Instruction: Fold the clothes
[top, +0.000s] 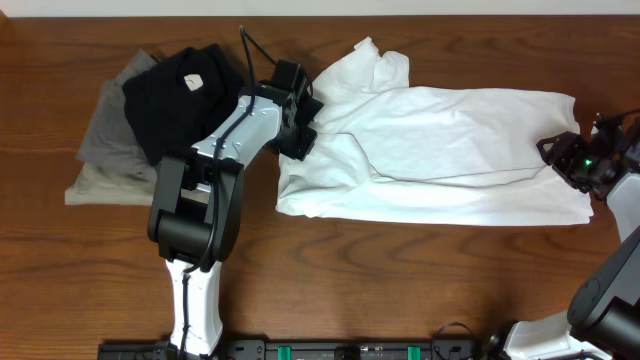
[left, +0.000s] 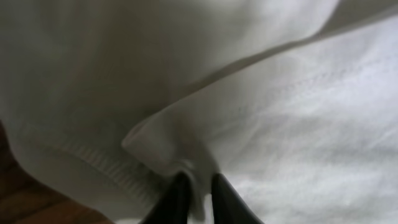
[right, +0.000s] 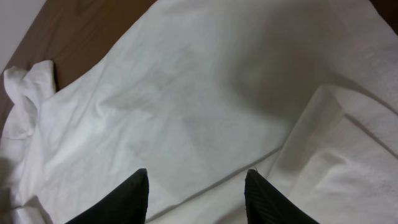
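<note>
The white T-shirt (top: 440, 150) lies spread across the table's middle and right, partly folded, with a sleeve bunched at the top left. Its chest graphic is hidden. My left gripper (top: 298, 138) is at the shirt's left edge and is shut on a pinched fold of the white fabric (left: 196, 180). My right gripper (top: 562, 158) hovers over the shirt's right end; in the right wrist view its fingers (right: 196, 180) are wide apart over the cloth (right: 186, 112), holding nothing.
A black folded garment (top: 185, 95) lies on grey folded garments (top: 105, 165) at the left. Bare wooden table (top: 400, 280) runs along the front.
</note>
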